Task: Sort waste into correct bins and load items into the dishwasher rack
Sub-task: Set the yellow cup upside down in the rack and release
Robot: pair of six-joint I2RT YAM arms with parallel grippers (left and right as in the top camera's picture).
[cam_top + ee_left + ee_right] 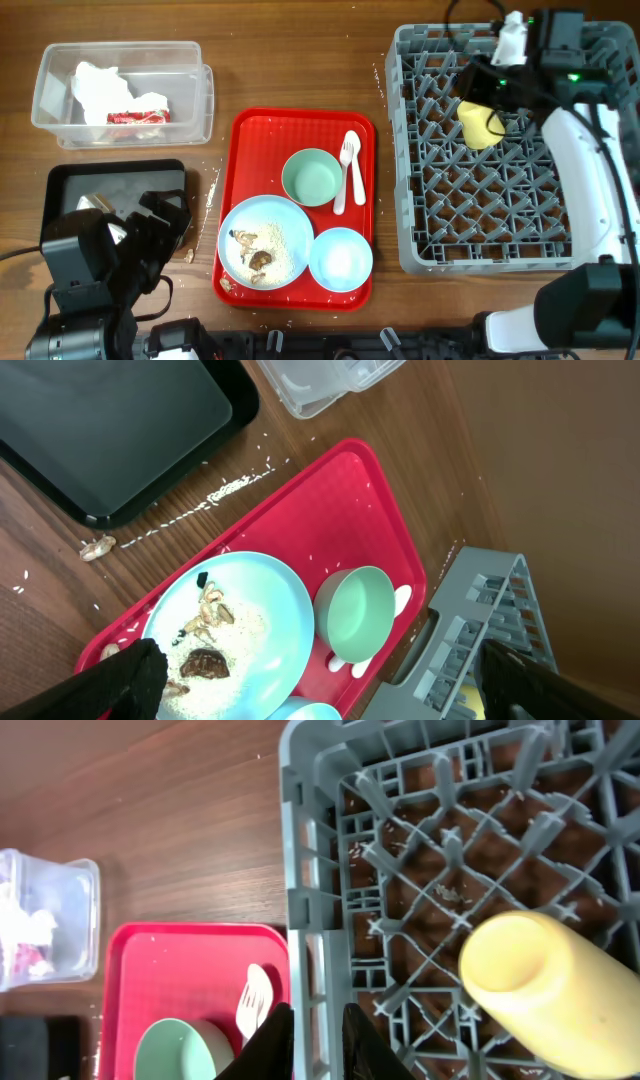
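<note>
1. Nearest me on the left, the left tool (320,653) hangs with its fingers wide apart and nothing in them. It sits above the right side of the black tray, beside the red tray.
2. The plate (265,240) lies at the near left of the red tray and carries the scraps (255,262). The bowl (341,258) touches its right edge. If the plate is lifted carelessly it could drag the bowl along. If it is tilted too soon it could spill crumbs short of the black tray.
3. One stray scrap (97,547) and a line of grains lie on the tabletop between the two trays. They look small and flat, so I'd expect a pinch to miss them or push them about.
4. Further back are the dish (311,177) and, just to its right, the spoon (347,170). The spoon looks thin and low, so fingers could slip off it or knock the dish.
5. At the far left, the clear box (195,90) holds the tissue (95,85) and the wrapper (135,117).
6. At the far right, the cup (478,122) lies tilted across the pegs of the rack (420,250). It may roll or stay unseated.
7. The right tool (318,1020) is over the pegs at the rack's back left. Its fingers are nearly together with a slim gap and hold nothing. A low sweep could snag a peg.
</note>
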